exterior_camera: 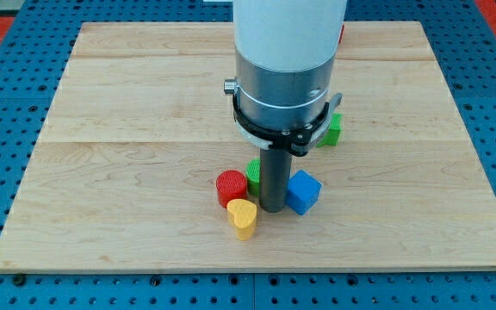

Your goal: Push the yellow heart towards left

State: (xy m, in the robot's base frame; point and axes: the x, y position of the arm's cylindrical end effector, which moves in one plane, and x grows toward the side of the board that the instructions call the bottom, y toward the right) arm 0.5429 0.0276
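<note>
Pale wooden board (127, 112) on a blue pegboard is your working surface, and the yellow heart (243, 217) sits near its bottom edge, a little left of the view's centre. Your tip (272, 207) stands just beside that heart, at its upper right, close enough that contact may already be made, though you cannot tell for sure. That is the relation your next move turns on: the heart lies to the left and slightly below the tip, so a push towards the view's left should carry it, but probably off-centre unless you drop a touch lower first. No pincer is fitted; the arm ends in a plain rod, so nothing opens or closes. A red cylinder (231, 187) touches the heart's upper left and would likely be shoved along. A green block (253, 173) peeks out behind the rod, a blue cube (303, 191) sits right of it, and another green block (331, 130) lies farther up. The arm hangs vertically over the cluster.
</note>
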